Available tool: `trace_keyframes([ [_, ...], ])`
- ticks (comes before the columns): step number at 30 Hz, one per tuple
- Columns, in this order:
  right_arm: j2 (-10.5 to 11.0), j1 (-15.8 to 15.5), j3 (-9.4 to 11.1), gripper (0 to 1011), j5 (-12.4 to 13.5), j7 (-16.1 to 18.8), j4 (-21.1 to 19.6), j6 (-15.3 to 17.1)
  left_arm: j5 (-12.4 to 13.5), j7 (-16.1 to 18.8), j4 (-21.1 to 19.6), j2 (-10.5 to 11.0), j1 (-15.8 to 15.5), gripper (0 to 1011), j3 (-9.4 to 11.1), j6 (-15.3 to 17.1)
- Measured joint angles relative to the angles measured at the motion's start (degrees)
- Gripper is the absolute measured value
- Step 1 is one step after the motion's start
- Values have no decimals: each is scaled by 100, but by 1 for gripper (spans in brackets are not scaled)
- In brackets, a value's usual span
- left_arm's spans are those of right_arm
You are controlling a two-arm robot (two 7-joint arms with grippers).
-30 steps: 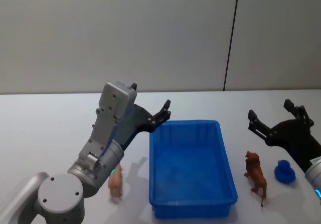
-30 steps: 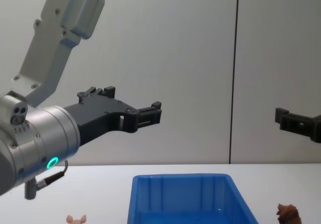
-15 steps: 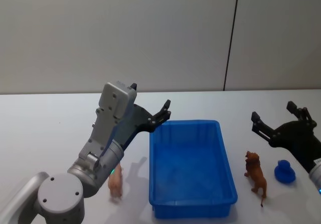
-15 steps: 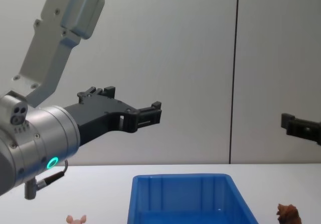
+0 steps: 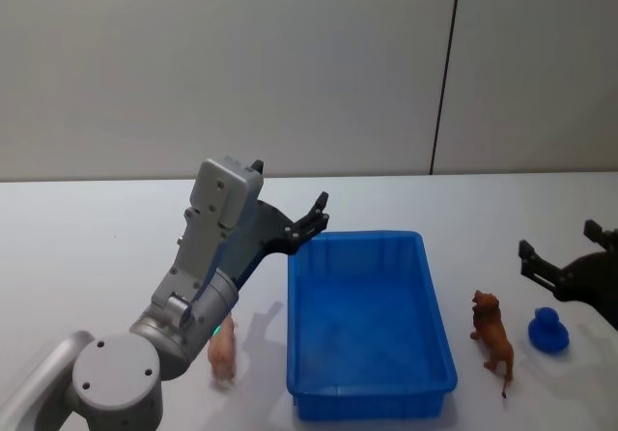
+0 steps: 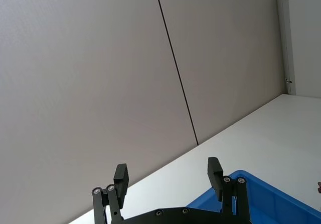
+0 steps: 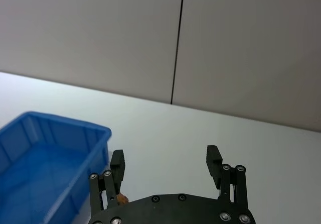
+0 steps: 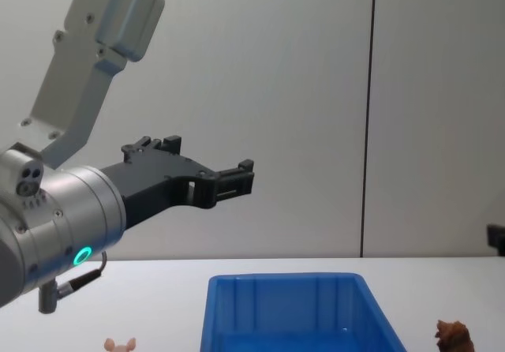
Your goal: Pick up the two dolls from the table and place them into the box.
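Observation:
The blue box [image 5: 359, 239] sits on the white table in front of me. To its right stands the brown maned doll [image 5: 491, 334], and the small bright blue doll [image 5: 547, 330] lies just right of that. My right gripper [image 5: 560, 242] hangs open above and slightly behind the blue doll, holding nothing. In the right wrist view its open fingers [image 7: 165, 157] frame bare table, with the box [image 7: 45, 153] off to one side. My left gripper [image 5: 290, 195] is raised and open over the box's far left corner, empty.
A small pink pig toy [image 5: 222, 354] stands on the table left of the box, under my left arm. A grey wall with a dark vertical seam [image 5: 444, 73] closes the back. Bare table stretches behind the box and around the dolls.
My right gripper has drawn back to the right, from near the brown doll to above the blue doll, staying open. The left arm and the toys have not moved.

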Motion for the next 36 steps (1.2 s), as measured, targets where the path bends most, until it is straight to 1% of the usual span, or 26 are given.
trace_keyframes([
  [5,104,29,64,1001,-9,135,116,260,0,0,0,0,0,1001,0,0],
  [6,104,29,64,1001,-9,135,116,260,0,0,0,0,0,1001,0,0],
  [9,152,68,86,1001,-43,281,231,426,0,0,0,0,0,1001,0,0],
  [13,172,125,88,1001,-86,420,382,550,0,0,0,0,0,1001,0,0],
  [19,162,226,62,1001,-145,595,622,682,0,0,0,0,0,1001,0,0],
  [21,140,287,41,1001,-173,669,764,749,0,0,0,0,0,1001,0,0],
  [25,115,352,21,1001,-188,738,922,826,0,0,0,0,0,1001,0,0],
  [36,39,520,-11,1001,-109,900,1356,1028,0,0,0,0,0,1001,0,0],
])
